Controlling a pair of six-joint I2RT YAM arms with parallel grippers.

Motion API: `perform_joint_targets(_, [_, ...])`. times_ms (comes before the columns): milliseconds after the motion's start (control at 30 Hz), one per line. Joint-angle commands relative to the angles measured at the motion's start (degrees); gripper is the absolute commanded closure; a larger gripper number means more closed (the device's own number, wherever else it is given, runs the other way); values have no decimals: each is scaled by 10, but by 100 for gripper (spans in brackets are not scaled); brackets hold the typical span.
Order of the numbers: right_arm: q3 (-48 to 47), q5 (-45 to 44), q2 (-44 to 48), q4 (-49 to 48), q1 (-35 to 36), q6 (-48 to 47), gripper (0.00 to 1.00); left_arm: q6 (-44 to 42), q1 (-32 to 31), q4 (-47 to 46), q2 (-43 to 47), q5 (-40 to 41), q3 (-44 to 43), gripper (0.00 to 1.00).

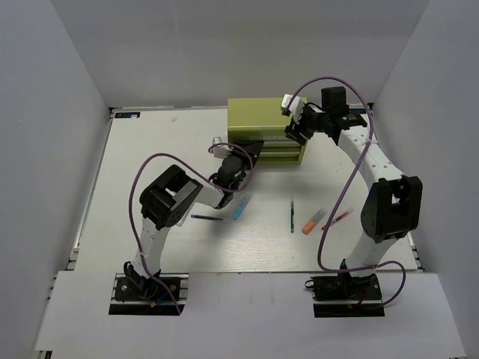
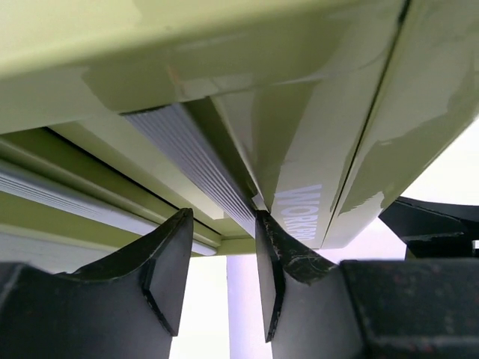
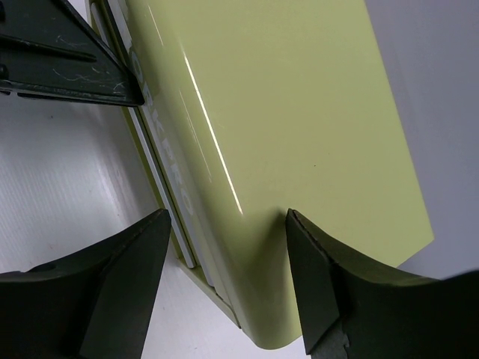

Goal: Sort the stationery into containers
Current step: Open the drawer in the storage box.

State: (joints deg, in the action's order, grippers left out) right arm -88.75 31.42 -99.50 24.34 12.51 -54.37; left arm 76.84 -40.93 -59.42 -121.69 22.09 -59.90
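Observation:
The olive-green chest [image 1: 262, 120] stands at the back middle, its two drawer fronts [image 1: 283, 152] facing me. My left gripper [image 1: 251, 155] is open at the drawer fronts; in the left wrist view [image 2: 221, 277] its right finger [image 2: 278, 258] touches the edge of a lettered drawer front [image 2: 303, 213] beside a ribbed grey handle [image 2: 187, 153]. My right gripper [image 1: 293, 132] is open and straddles the chest's front right corner [image 3: 247, 247]. On the table lie a light-blue marker [image 1: 241, 206], a dark pen [image 1: 206, 218], a dark-green pen [image 1: 292, 215], an orange marker [image 1: 313, 221] and a red pen [image 1: 338, 218]. No light-green marker shows.
White walls close in the table on the left, back and right. Purple cables [image 1: 138, 187] loop off both arms. The left gripper's finger [image 3: 60, 63] shows at the top left of the right wrist view.

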Motion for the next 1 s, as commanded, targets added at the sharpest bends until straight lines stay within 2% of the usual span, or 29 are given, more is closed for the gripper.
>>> perform_joint_targets(0, [-23, -3, -4, 16, 1, 0, 32, 16, 8, -60, -6, 44, -1, 49])
perform_joint_targets(267, [-27, -12, -10, 27, 1, -5, 32, 48, 3, -96, -40, 92, -8, 49])
perform_joint_targets(433, [-41, -10, -17, 66, 0, -21, 33, 48, 3, -183, -81, 113, -27, 59])
perform_joint_targets(667, [-58, -7, -28, 85, 1, -29, 36, 48, -2, -195, -93, 124, -33, 63])
perform_joint_targets(767, [-59, -7, -31, 91, 1, -32, 36, 48, -2, -214, -99, 129, -22, 70])
perform_joint_targets(800, [-61, -7, -32, 93, 1, -33, 36, 48, -2, -214, -99, 129, -22, 77])
perform_joint_targets(867, [-64, -7, -36, 98, 1, -36, 36, 48, -2, -220, -99, 129, -22, 84])
perform_joint_targets(900, [-69, -7, -36, 104, 1, -38, 36, 48, -2, -225, -99, 129, -22, 91])
perform_joint_targets(967, [-77, -7, -42, 109, 2, -39, 37, 48, -2, -225, -104, 129, -16, 99])
